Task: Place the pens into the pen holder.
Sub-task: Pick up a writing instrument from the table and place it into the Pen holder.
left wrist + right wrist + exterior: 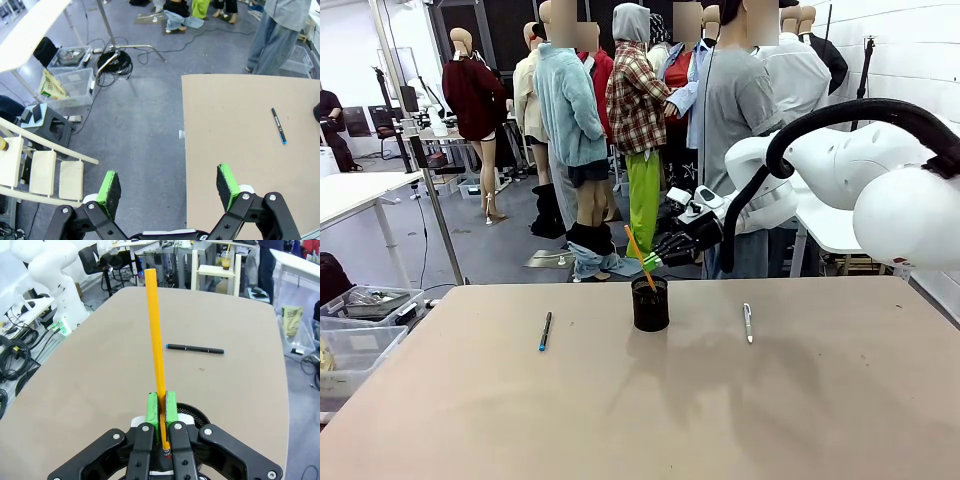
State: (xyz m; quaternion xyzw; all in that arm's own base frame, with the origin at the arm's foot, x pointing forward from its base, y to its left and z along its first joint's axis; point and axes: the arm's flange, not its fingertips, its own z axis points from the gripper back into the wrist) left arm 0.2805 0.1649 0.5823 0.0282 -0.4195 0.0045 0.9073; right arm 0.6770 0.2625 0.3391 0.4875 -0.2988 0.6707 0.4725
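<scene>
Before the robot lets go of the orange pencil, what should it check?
1. Right claw shut on the orange pencil: ok.
2. Pencil over the pen holder: ok, the front view shows its lower end meeting the holder's mouth.
3. Lower end down inside the holder: cannot tell.
4. Pencil upright: not ok, it leans.
5. Dark pen and white pen lying flat, apart from the holder: ok.
6. Left claw open and away from the holder: ok.
</scene>
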